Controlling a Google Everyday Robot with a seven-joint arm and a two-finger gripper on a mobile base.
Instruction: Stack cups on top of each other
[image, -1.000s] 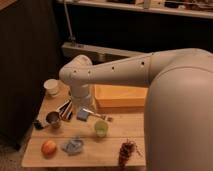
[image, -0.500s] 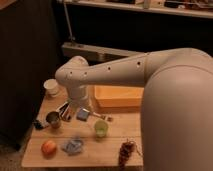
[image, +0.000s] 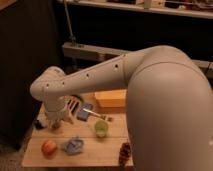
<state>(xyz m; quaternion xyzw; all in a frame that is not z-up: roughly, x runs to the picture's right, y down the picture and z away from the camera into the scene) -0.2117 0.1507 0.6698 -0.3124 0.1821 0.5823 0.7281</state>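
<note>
White rounded arm (image: 107, 75) w/ dark dots; tool (image: 54, 121) at table (image: 100, 151) left.

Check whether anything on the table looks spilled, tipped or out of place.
Nothing stands out. The green cup stands upright on the table, nothing spilled. The gripper is raised over the table's left end, hiding whatever sits under it.

- I take this for a robot test lab: one wooden table (image: 100, 151), an apple (image: 49, 147) among loose props, metal rail (image: 92, 51) behind.
- Gripper (image: 54, 123) hangs well above the table's left end.

Translucent green cup (image: 101, 129) stands upright, well right of the raised gripper (image: 53, 122).
</note>
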